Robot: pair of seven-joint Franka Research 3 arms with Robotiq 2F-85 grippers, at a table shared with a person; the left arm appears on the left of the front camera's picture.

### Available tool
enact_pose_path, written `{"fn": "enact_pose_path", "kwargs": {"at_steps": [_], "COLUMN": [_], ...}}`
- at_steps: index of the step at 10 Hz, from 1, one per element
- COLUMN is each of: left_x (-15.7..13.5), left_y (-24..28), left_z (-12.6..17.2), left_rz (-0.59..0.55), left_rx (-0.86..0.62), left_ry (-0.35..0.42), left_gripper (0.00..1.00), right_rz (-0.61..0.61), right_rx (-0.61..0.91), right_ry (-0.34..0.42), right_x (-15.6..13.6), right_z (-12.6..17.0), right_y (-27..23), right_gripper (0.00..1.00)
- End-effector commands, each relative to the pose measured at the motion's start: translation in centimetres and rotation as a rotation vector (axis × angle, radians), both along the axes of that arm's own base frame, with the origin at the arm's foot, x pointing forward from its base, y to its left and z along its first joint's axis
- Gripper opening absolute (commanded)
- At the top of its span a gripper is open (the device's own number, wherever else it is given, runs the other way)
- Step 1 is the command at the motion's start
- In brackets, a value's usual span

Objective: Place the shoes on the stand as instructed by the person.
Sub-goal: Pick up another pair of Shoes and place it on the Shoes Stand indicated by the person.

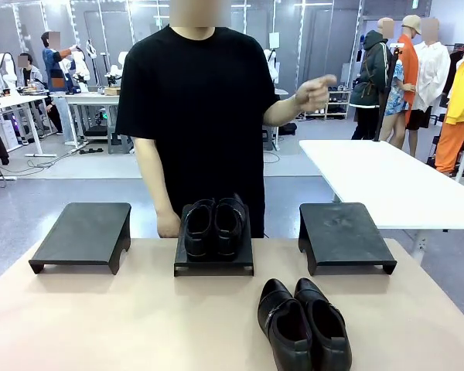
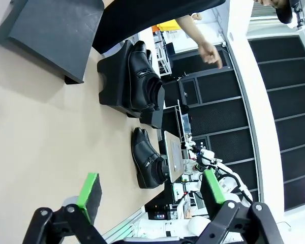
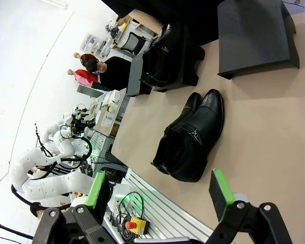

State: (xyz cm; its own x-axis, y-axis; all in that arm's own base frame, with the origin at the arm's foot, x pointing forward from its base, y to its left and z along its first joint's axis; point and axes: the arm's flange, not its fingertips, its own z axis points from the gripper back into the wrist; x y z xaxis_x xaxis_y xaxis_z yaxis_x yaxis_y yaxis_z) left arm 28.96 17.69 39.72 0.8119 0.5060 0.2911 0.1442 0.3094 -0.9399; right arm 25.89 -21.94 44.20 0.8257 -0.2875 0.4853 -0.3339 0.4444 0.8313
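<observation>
One pair of shiny black shoes (image 1: 213, 226) sits on the middle stand (image 1: 214, 261). A second pair of shoes (image 1: 303, 322) lies on the tan table near the front edge, right of centre. The person (image 1: 197, 100) in a black T-shirt stands behind the middle stand, one hand (image 1: 315, 93) raised and pointing toward picture right. The left gripper (image 2: 151, 192) hangs open above the table, with the pair on the stand (image 2: 142, 76) and the loose pair (image 2: 148, 158) ahead of it. The right gripper (image 3: 160, 190) is open just short of the loose pair (image 3: 189, 137).
An empty black stand (image 1: 85, 234) is at the left and another empty stand (image 1: 344, 234) at the right, both along the table's far edge. A white table (image 1: 387, 182) stands behind on the right. The person's other hand (image 1: 168, 224) rests by the middle stand.
</observation>
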Motion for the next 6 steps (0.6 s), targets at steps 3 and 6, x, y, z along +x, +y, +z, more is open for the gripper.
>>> {"fn": "enact_pose_path", "kwargs": {"at_steps": [3, 6], "left_x": [0.02, 0.02], "left_y": [-0.16, -0.16], "left_z": [0.62, 0.62], "left_rz": [0.002, 0.002], "left_rx": [-0.024, -0.024], "left_ry": [0.001, 0.001], "left_gripper": [1.0, 1.0], "right_rz": [-0.001, -0.001], "right_rx": [0.012, 0.012], "right_ry": [-0.018, -0.018], "right_x": [0.01, 0.01], "right_z": [0.2, 0.2], "right_y": [0.0, 0.0], "right_gripper": [1.0, 1.0]}}
